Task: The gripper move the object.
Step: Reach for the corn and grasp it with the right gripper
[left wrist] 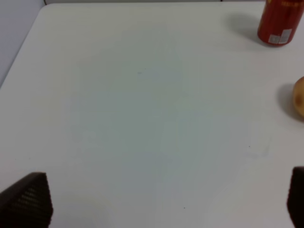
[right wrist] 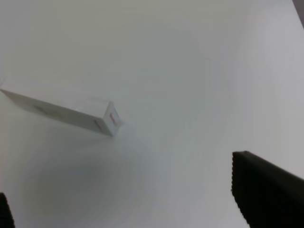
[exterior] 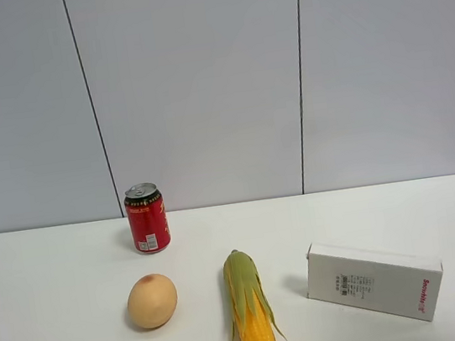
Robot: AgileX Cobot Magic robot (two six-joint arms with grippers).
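The ear of corn (exterior: 250, 310) lies on the white table (exterior: 54, 263) at front centre, yellow kernels toward the front edge, green husk pointing back. It shows in neither wrist view. Neither arm appears in the exterior high view. In the left wrist view the left gripper (left wrist: 166, 202) is open above bare table, its black fingertips (left wrist: 28, 199) wide apart at the frame corners. In the right wrist view the right gripper (right wrist: 137, 199) is open too, both black fingertips (right wrist: 266, 190) showing, above bare table near the white box.
A red can (exterior: 147, 218) (left wrist: 280, 21) stands behind and left of the corn. A round tan fruit (exterior: 152, 301) (left wrist: 299, 97) lies to the corn's left. A white box (exterior: 373, 280) (right wrist: 66, 111) lies to its right. A grey panelled wall stands behind.
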